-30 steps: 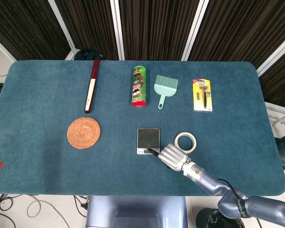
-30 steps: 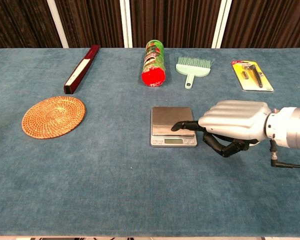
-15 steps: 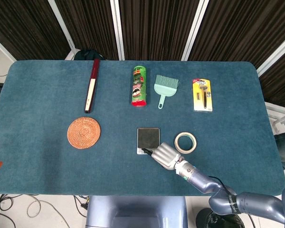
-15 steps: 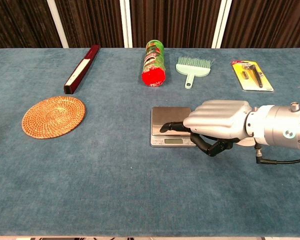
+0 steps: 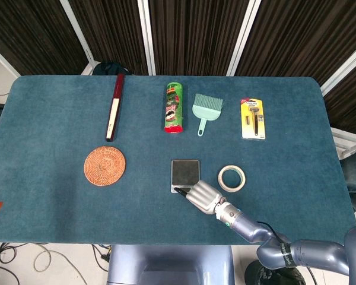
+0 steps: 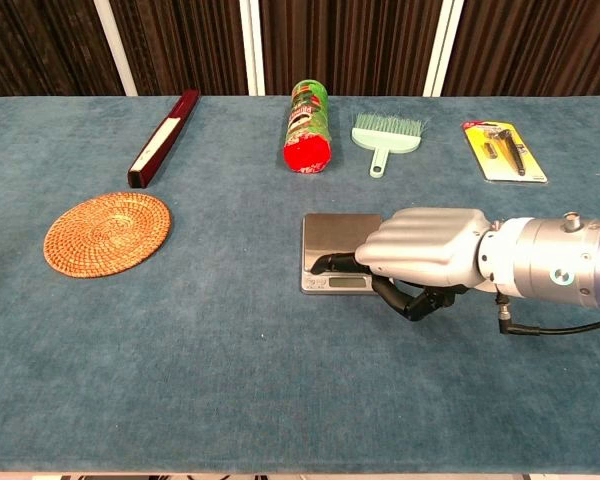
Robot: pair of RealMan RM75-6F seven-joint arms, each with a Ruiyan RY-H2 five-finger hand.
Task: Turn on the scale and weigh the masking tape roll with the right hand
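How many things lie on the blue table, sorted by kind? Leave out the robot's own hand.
Scale: 1
Tape roll: 1
Woven mat: 1
Chip can: 1
Small brush: 1
Packaged tool: 1
Long dark red box: 1
Total: 7

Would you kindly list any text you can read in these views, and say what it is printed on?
No text can be read with certainty.
Green snack can: label print too blurred.
Yellow blister pack: red header too small.
Scale: display shows no legible digits.
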